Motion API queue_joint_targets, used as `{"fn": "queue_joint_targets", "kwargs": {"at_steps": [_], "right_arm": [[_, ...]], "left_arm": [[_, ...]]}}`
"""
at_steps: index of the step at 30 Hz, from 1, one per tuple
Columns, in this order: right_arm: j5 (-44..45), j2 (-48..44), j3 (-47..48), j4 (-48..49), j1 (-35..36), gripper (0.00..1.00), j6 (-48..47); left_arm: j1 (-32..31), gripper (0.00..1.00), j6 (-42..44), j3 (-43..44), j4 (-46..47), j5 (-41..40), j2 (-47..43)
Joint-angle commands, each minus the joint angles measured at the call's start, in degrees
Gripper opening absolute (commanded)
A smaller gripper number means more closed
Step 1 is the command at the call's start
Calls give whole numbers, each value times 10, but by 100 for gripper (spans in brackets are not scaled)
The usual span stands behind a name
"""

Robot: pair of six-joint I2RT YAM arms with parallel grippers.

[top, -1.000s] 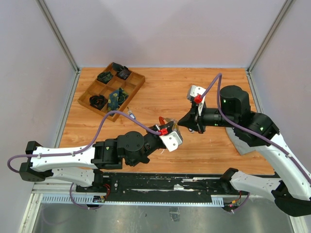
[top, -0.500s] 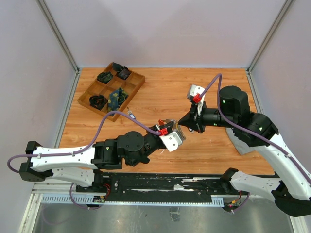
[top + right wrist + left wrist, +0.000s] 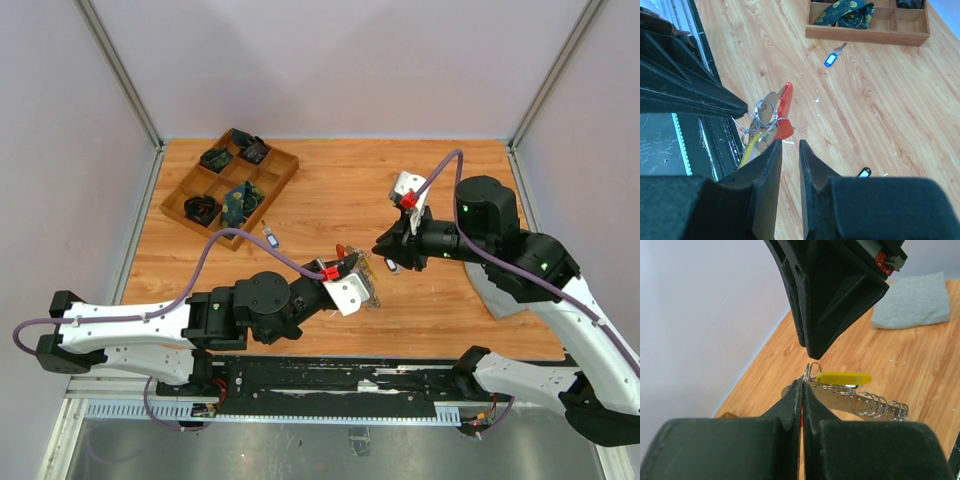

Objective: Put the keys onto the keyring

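Observation:
My left gripper (image 3: 350, 264) is shut on the keyring (image 3: 366, 273), a silvery loop-and-strap piece with coiled rings (image 3: 875, 405) and a curved red plastic part (image 3: 784, 113), held above the table. A yellow-headed key (image 3: 842, 377) hangs at the rings; it also shows in the right wrist view (image 3: 751, 148). My right gripper (image 3: 383, 248) is open by a narrow gap and empty, its fingertips (image 3: 776, 150) just right of the keyring. A black-headed key (image 3: 863, 172) lies on the table below it. A blue-headed key (image 3: 270, 238) lies near the tray. No separate red key shows.
A wooden compartment tray (image 3: 283, 178) with dark items stands at the back left. A grey cloth (image 3: 497, 292) lies under the right arm at the right edge. Grey walls enclose the table on three sides.
My left gripper has shifted slightly towards the front with the keyring. My right gripper has drawn back a little to the right, and the black-headed key now shows on the table under it.

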Motion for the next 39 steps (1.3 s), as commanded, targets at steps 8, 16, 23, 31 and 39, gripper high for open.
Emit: {"fn": "queue_joint_targets", "kwargs": {"at_steps": [8,16,23,31,39], "right_arm": [[-36,-71,-15,45,13,41,-83],[-146,-109,-50,147,13,51,-77],[-210,-99,-48,201,13,49,-37],[-267,-88,-47,232,13,44,-4],[-305,-77,-49,244,13,40,12]], "left_arm": [[-5,1,-82,14,37,63,-49],[-5,1,-184,-30,128,109,-95],[-5,0,-253,-64,180,168,-126],[-5,1,-273,-78,198,183,-137],[-5,1,-281,-86,210,181,-137]]}}
